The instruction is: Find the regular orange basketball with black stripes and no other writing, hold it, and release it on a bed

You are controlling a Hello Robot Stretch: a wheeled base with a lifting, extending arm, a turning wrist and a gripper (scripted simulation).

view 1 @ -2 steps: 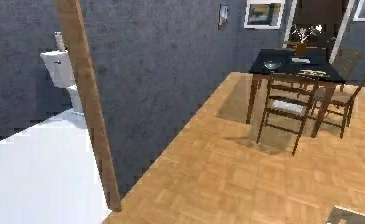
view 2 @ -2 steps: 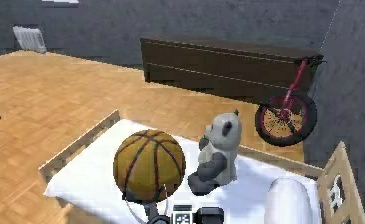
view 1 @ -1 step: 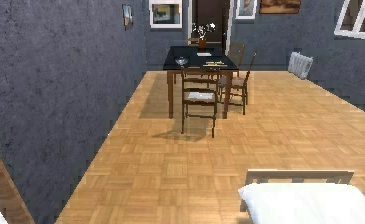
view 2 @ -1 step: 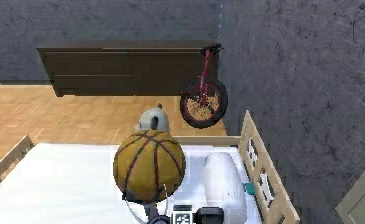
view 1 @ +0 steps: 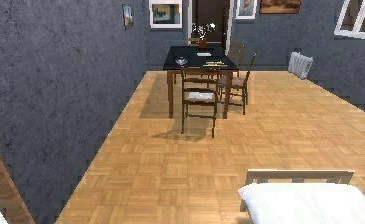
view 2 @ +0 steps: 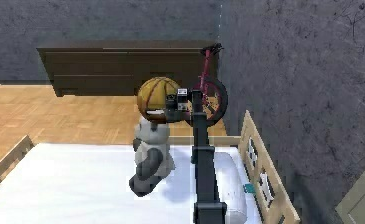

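Glossy wood parquet floor point(view 1: 190, 160), rough grey wall point(view 1: 60, 80), smooth cloth-covered bed point(view 2: 60, 185).

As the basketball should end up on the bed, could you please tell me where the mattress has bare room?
The bare white sheet between the wooden bed frame and the grey plush toy is free. It is crowded mid-bed around the toy and arm; the strip toward the headboard is narrow.

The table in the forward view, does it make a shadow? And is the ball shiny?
Forward view: yes, a soft dark shadow lies on the wood floor under the table and chairs. Arm side view: the orange ball looks evenly lit, with no bright glare spot.
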